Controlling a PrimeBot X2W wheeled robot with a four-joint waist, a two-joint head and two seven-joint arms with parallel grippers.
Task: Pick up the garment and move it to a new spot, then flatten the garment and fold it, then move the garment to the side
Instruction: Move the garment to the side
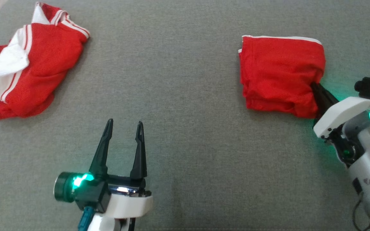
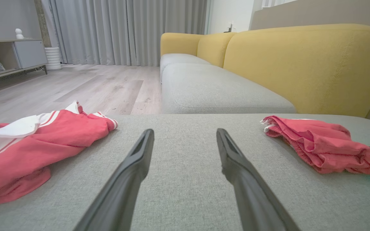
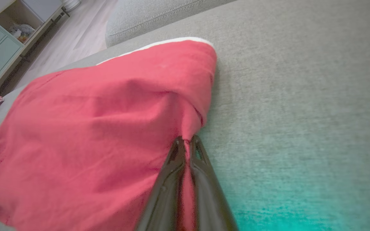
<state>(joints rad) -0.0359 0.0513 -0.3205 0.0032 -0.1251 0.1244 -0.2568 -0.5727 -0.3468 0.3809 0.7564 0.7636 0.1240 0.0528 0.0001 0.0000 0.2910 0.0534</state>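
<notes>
A folded red garment (image 1: 279,72) with a thin white trim lies at the right of the grey cushion (image 1: 185,96). My right gripper (image 1: 316,88) is shut on the garment's right edge; in the right wrist view its fingers (image 3: 186,144) pinch a fold of the red cloth (image 3: 108,128). The same garment (image 2: 323,144) lies at the right of the left wrist view. Near the front middle of the cushion my left gripper (image 1: 124,126) stands open above bare fabric, fingers (image 2: 140,150) wide apart, nothing between them.
A second red and white garment (image 1: 24,64) lies crumpled at the cushion's far left, also in the left wrist view (image 2: 34,141). A yellow sofa back (image 2: 300,64) rises behind the cushion. Wooden floor (image 2: 92,86), grey curtains and a low cabinet (image 2: 11,54) lie beyond.
</notes>
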